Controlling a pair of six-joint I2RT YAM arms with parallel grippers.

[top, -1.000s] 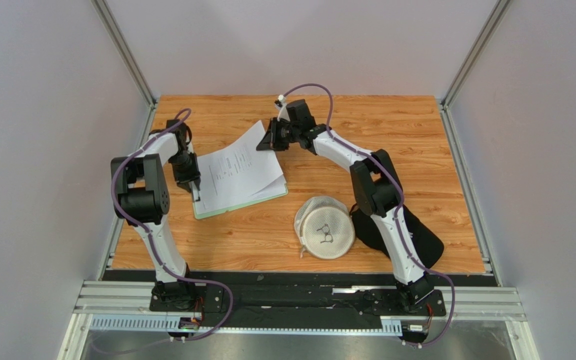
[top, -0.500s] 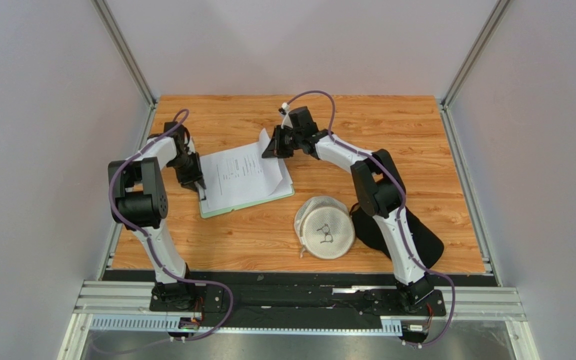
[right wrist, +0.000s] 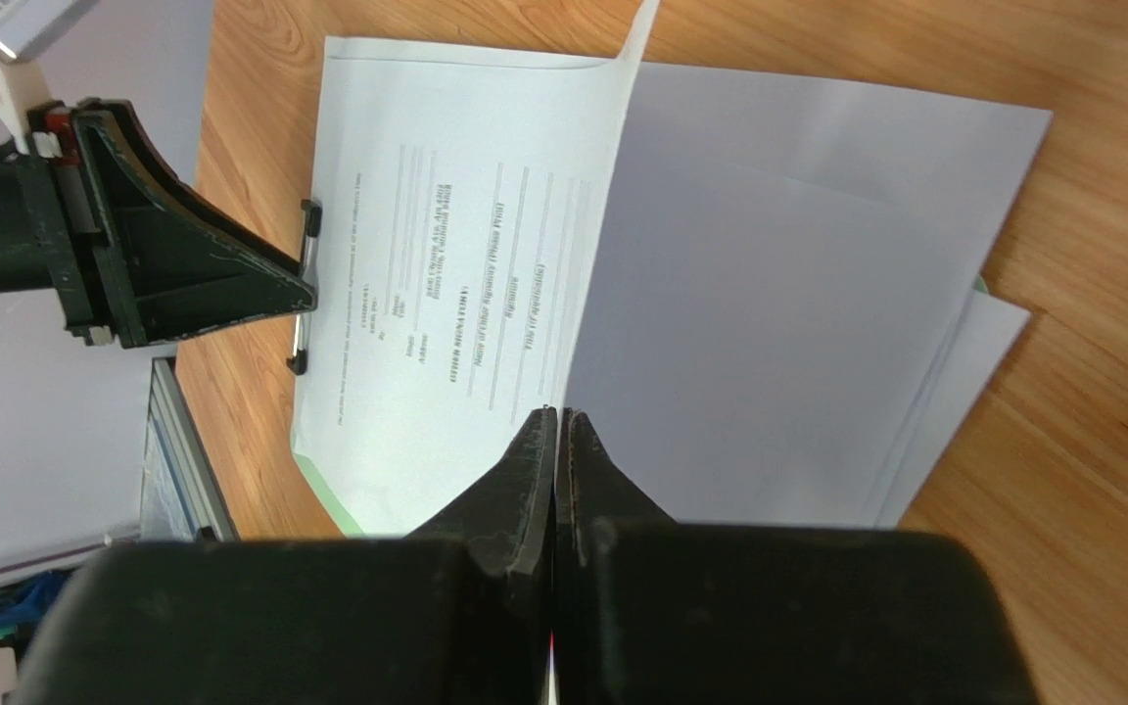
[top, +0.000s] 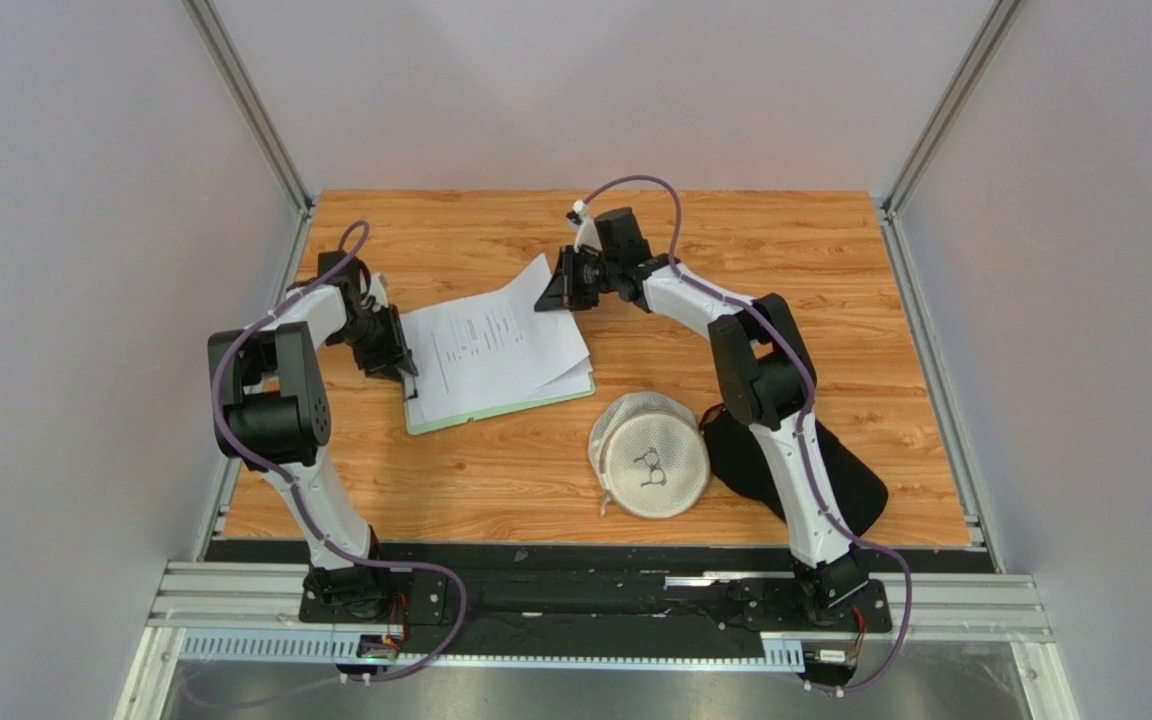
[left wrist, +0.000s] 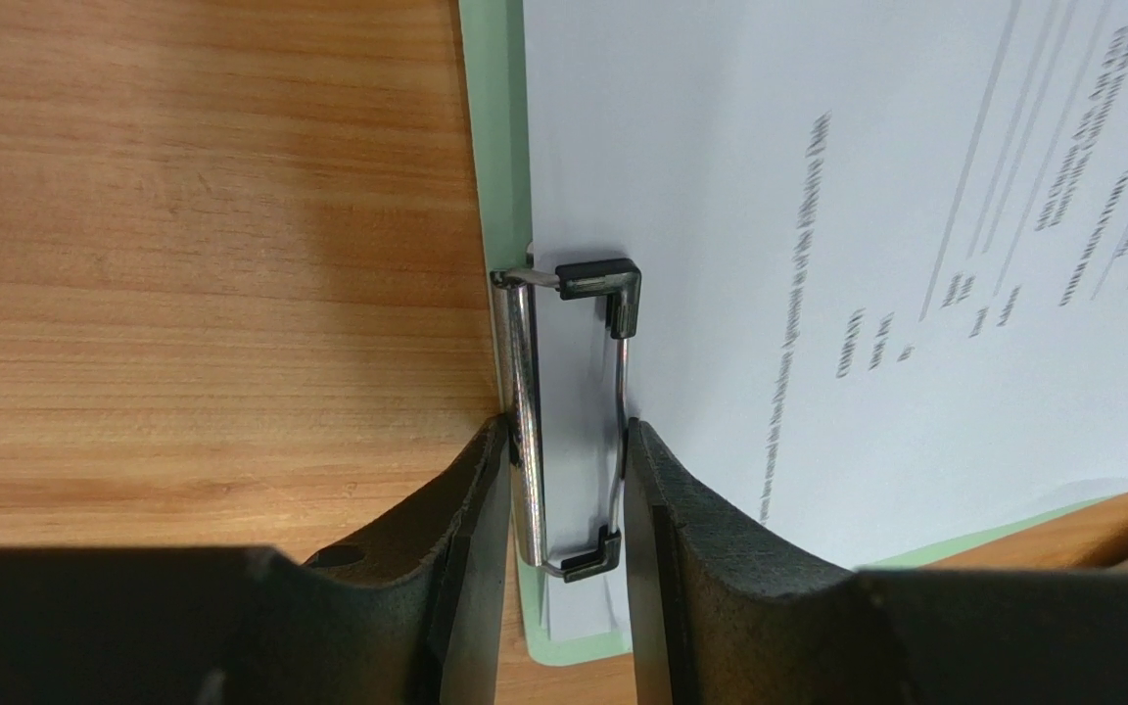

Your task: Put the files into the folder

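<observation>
Left gripper (left wrist: pixel 567 434) clamps the clip (left wrist: pixel 522 367) of the green folder (left wrist: pixel 494 132). Right gripper (right wrist: pixel 558 429) is pinched shut on the far edge of the papers (right wrist: pixel 452 250), which lie on the folder on the bench (left wrist: pixel 202 221) — seating them, I'd judge. Next: nudge them under the clip, then release.

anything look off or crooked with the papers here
Yes. The files are fanned, not squared: lower sheets stick out past the folder opposite its clip, and the top printed sheet is bent upward where the right gripper pinches it. The left gripper grips the clip.
</observation>
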